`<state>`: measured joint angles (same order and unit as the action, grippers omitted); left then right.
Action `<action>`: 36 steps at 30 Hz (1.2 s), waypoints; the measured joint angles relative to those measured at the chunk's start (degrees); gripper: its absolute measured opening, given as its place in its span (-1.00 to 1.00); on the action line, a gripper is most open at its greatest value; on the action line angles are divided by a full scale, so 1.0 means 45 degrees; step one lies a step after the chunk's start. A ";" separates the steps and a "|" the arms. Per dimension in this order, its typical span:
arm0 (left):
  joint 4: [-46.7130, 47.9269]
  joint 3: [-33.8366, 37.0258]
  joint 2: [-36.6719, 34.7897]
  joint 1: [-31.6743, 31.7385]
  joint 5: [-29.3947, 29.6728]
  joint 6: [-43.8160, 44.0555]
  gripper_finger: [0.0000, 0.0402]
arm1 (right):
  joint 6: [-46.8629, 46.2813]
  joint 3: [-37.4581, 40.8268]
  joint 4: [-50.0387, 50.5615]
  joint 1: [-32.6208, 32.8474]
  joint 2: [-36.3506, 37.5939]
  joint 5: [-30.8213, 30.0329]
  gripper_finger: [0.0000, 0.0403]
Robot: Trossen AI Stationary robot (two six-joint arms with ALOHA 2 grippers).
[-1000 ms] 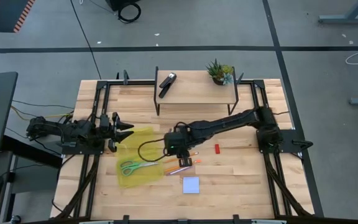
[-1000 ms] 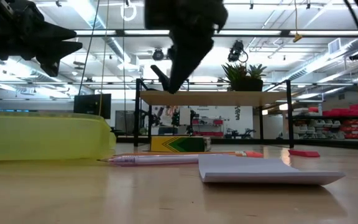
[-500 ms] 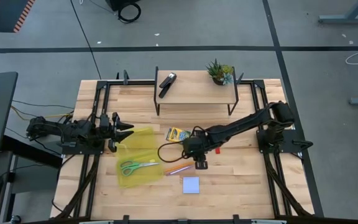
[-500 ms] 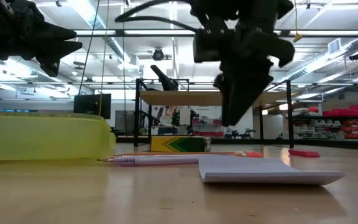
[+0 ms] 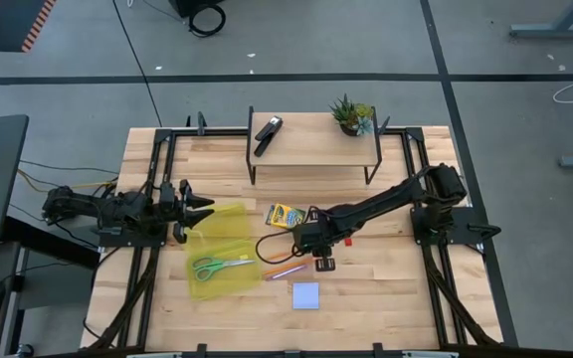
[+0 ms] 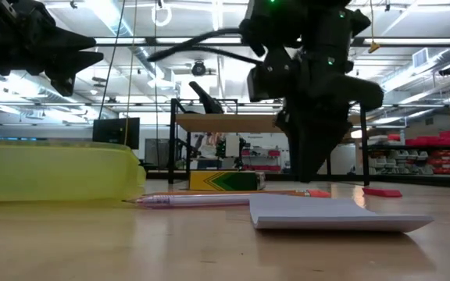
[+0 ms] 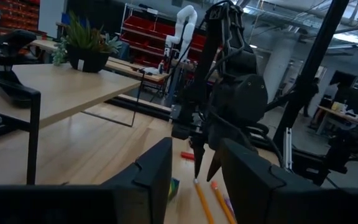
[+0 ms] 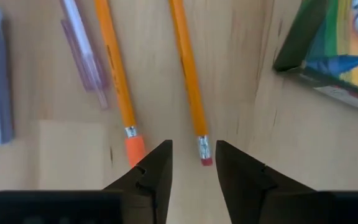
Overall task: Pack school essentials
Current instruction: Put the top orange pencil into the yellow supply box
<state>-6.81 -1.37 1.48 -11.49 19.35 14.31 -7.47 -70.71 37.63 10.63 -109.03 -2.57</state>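
1. The right gripper [image 8: 192, 163] has dropped lower over the pencils [image 8: 188, 78] since a moment ago, fingers slightly parted, holding nothing.
2. The pencils lie between the crayon box [image 5: 285, 214] and the note pad [image 5: 305, 295].
3. The left gripper [image 5: 199, 207] waits open above the yellow pouch [image 5: 225, 249], where the scissors [image 5: 217, 266] lie.

The right arm stretches low across the tabletop's middle, its right tool [image 5: 323, 265] pointing straight down with fingers [image 8: 157, 163] narrowly parted. The left arm waits at the left edge, its left tool [image 5: 203, 209] held open, raised.
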 joint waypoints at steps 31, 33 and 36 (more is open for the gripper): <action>-0.0009 0.0000 0.0000 0.0002 0.0000 0.0007 -0.26 | 0.1200 0.1276 -0.1169 -0.0068 0.0025 -0.0262 -0.83; -0.0009 0.0000 0.0000 0.0000 0.0000 0.0000 -0.25 | 0.1230 0.1271 -0.1141 -0.0068 0.0020 -0.0267 -0.84; -0.0009 0.0000 0.0005 0.0000 0.0000 -0.0005 -0.24 | 0.1229 0.1275 -0.1093 -0.0073 0.0070 -0.0239 -0.84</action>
<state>-6.85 -1.37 1.50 -11.49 19.35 14.28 -1.94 -64.97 32.71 10.31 -108.72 -3.64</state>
